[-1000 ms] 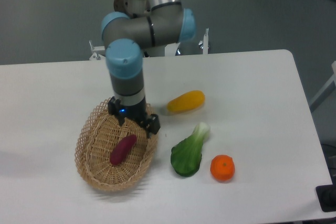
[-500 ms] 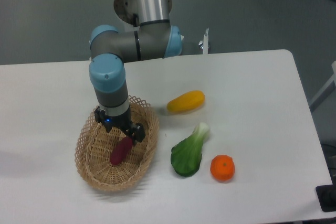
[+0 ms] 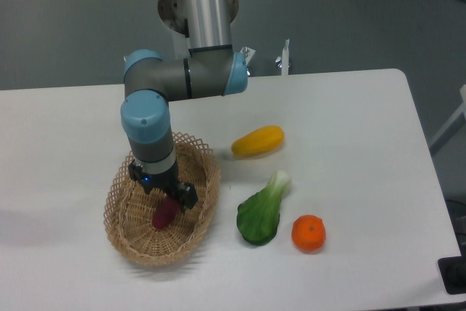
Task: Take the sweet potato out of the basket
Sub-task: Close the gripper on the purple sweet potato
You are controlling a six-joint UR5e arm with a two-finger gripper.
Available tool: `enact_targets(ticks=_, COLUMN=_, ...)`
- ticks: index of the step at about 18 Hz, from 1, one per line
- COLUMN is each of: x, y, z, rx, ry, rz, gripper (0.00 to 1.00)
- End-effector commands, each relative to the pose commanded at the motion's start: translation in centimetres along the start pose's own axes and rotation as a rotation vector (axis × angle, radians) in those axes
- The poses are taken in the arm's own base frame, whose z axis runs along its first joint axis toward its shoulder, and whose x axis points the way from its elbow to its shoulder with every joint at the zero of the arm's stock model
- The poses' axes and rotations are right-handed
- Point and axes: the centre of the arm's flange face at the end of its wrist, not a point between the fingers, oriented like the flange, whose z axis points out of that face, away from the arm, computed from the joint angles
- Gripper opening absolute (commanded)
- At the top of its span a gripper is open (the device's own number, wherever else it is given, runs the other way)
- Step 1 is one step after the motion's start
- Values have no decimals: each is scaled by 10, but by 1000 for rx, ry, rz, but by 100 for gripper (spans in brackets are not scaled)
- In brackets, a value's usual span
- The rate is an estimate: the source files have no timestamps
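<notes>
The tan wicker basket (image 3: 138, 245) sits at the front left of the white table. The magenta-purple sweet potato (image 3: 162, 216) lies inside it, its upper end hidden by my gripper. My gripper (image 3: 164, 196) points straight down into the basket, right over the sweet potato's upper part. Its black fingers (image 3: 187, 196) straddle the tuber. They are open, not closed on it.
A yellow oblong fruit (image 3: 258, 140) lies to the right of the basket. A green bok choy (image 3: 263, 210) and a round orange (image 3: 309, 233) lie at the front right. The table's front edge is just beyond the basket.
My gripper moved left from the basket's right rim to over the sweet potato and lowered into the basket. The sweet potato has not moved.
</notes>
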Motion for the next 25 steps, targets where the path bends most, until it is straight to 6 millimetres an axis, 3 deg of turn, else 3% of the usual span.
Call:
enact_targets(ticks=3, x=-1, y=0, z=1, rx=1, ry=-6, rz=5, gripper=100)
enact_targets(ticks=14, x=-5, y=-5, z=-5, rx=14, ry=-17, rz=38, gripper=33)
enact_targets(ticks=21, x=-19, y=-8, z=-37, rx=59, ry=-54, rz=65, gripper=28)
enact_targets(ticks=25, x=-61, y=1, z=-79, rx=99, ry=-113, rz=82, gripper=28)
